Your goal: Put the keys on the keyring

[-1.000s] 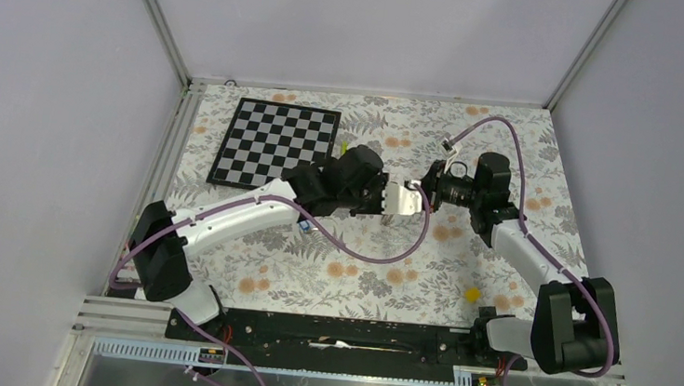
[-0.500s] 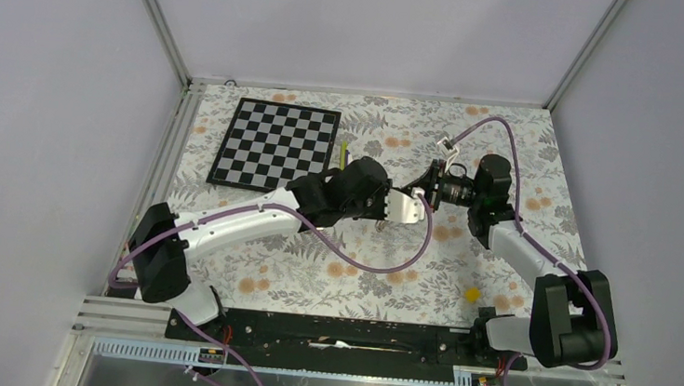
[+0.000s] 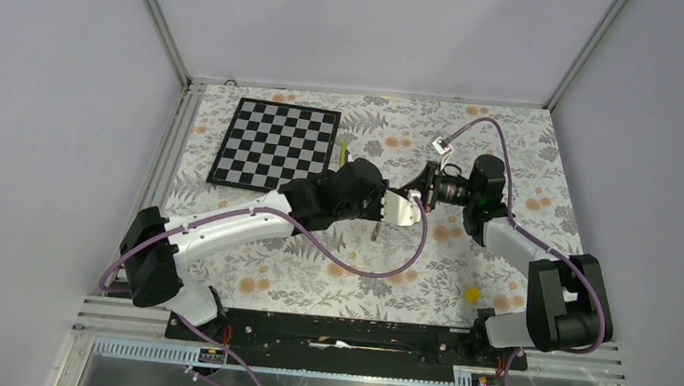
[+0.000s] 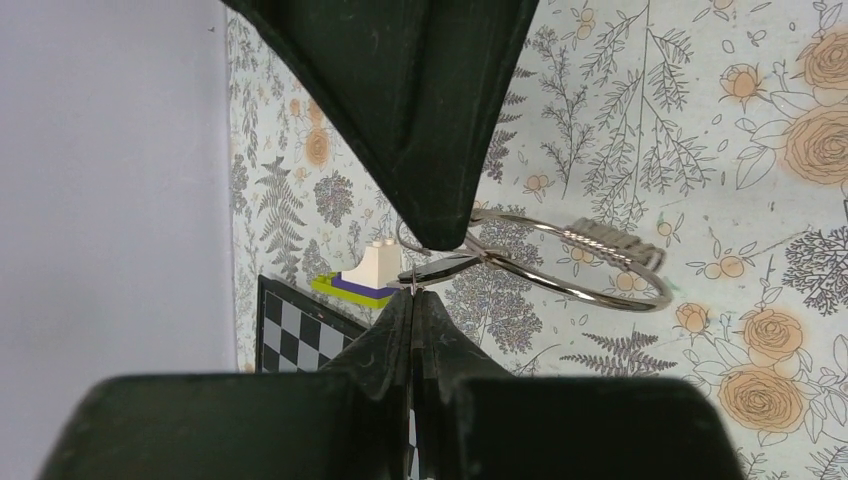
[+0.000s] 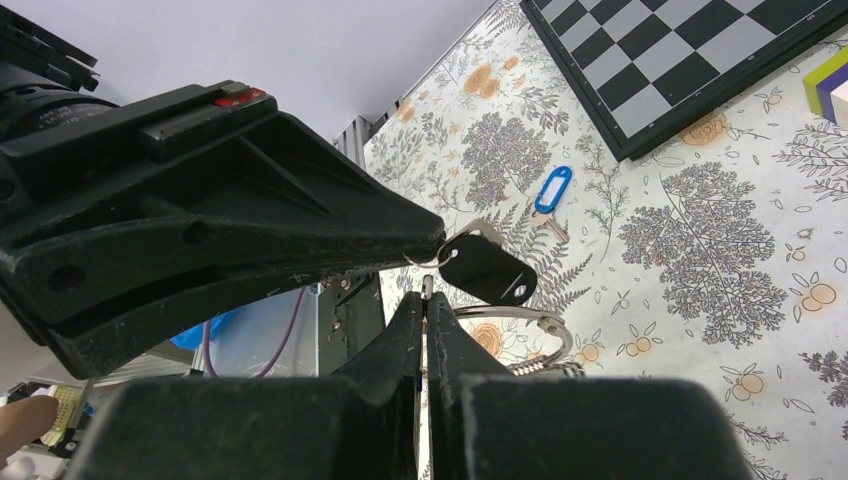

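My arms reach inward, tips meeting: left gripper (image 4: 413,300) clamped on black-headed metal key (image 5: 487,272), right gripper (image 5: 425,300) pinching thin silvery keyring (image 4: 600,240).

Robot lab cell: plain grey walls (image 3: 49,83), aluminium frame (image 3: 157,18), checkerboard (image 3: 275,145).

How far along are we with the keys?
Done: nothing clearly threaded yet. In hand: left gripper pinches the black key at the keyring, which the right gripper holds; whether it is on the ring, I cannot tell. Remaining: the blue key lies on the table, untouched.
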Available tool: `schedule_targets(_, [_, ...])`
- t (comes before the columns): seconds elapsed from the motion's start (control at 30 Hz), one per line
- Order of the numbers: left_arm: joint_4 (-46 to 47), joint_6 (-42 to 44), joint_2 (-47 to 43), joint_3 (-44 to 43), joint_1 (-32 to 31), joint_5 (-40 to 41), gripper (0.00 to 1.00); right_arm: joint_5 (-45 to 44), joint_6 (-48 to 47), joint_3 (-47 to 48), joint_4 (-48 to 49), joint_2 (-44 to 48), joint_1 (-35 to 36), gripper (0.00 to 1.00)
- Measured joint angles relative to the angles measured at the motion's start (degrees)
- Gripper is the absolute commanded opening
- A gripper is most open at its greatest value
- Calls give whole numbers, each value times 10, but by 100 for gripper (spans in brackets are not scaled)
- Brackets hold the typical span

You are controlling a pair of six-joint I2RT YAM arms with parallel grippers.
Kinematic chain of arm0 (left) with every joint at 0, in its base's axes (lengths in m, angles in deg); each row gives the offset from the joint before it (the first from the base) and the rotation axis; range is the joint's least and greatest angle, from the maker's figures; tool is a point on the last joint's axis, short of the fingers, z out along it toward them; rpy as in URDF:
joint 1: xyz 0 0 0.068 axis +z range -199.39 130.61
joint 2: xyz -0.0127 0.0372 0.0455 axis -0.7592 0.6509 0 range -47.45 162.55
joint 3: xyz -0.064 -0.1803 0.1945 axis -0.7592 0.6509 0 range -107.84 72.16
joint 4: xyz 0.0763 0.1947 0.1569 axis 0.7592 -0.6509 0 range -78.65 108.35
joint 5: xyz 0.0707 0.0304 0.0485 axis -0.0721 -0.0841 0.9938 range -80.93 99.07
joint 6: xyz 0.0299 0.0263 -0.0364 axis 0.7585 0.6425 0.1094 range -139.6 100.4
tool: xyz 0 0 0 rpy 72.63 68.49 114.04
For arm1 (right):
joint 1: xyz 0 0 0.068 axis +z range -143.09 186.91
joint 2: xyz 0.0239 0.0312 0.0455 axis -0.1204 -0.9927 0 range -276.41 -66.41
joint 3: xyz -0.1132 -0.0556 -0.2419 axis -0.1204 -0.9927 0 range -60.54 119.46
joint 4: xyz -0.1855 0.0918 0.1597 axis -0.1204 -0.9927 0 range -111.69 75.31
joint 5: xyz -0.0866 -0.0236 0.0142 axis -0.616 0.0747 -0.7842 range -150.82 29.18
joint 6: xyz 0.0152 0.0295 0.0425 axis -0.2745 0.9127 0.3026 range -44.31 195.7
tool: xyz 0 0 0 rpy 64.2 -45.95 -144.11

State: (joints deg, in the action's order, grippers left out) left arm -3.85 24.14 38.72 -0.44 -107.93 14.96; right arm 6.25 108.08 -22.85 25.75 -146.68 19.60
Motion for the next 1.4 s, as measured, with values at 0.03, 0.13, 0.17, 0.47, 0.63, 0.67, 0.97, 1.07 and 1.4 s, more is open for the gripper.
schedule_targets(0.03, [0, 0, 0, 0, -1, 0, 0, 0, 3, 0, 3, -2, 1, 0])
schedule_targets(0.13, [0, 0, 0, 0, -5, 0, 0, 0, 10, 0, 9, -2, 1, 0])
schedule_targets(0.17, [0, 0, 0, 0, -7, 0, 0, 0, 11, 0, 11, -2, 1, 0])
schedule_targets(0.47, [0, 0, 0, 0, -10, 0, 0, 0, 16, 0, 16, -2, 1, 0])
schedule_targets(0.63, [0, 0, 0, 0, -11, 0, 0, 0, 18, 0, 17, -2, 1, 0])
schedule_targets(0.67, [0, 0, 0, 0, -11, 0, 0, 0, 18, 0, 17, -2, 1, 0])
schedule_targets(0.97, [0, 0, 0, 0, -11, 0, 0, 0, 19, 0, 19, -4, 1, 0])
schedule_targets(1.07, [0, 0, 0, 0, -12, 1, 0, 0, 18, 0, 19, -5, 1, 0])
schedule_targets(1.4, [0, 0, 0, 0, -14, 2, 0, 0, 17, 0, 15, -5, 2, 0])
